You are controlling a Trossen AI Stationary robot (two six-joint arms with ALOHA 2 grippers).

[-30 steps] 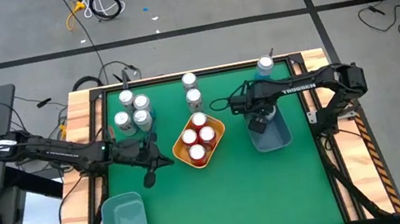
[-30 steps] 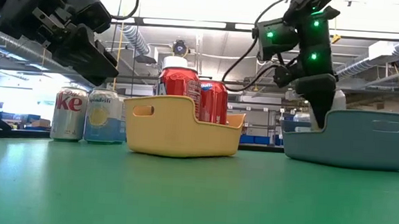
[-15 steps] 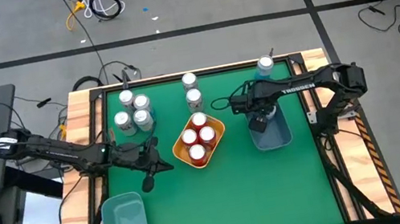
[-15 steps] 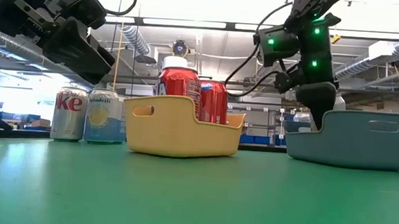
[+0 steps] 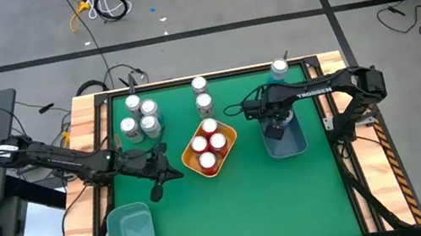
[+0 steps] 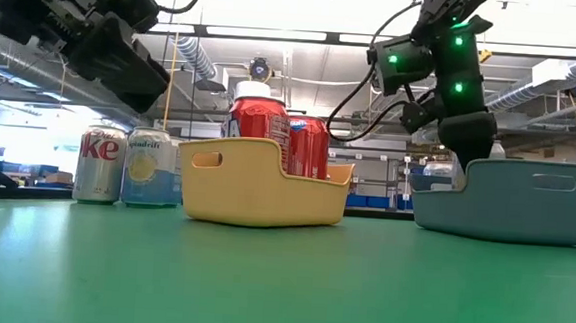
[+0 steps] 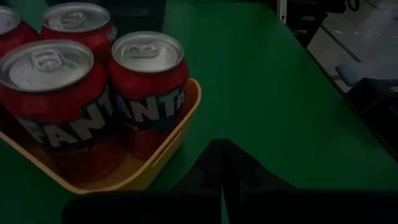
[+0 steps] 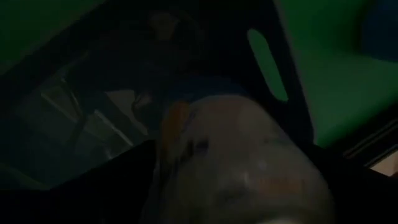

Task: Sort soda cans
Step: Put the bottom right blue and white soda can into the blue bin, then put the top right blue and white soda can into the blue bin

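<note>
Soda cans: four red ones [image 5: 208, 145] sit in yellow bin [image 5: 230, 147]
Right blue bin [image 5: 291, 146]: right gripper [image 5: 276, 131] inside, jaws open, can under it
Left gripper [image 5: 156, 189]: shut, empty
Left: seven cans unsorted [image 5: 140, 117]

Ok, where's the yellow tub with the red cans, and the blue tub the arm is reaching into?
Yellow plastic bin [image 6: 256, 190], low view, on its front wall.
Red soda cans [image 7: 149, 84], left wrist view, on one can's side.
Blue-grey plastic bin [image 6: 526, 201], low view, on its front wall.
</note>
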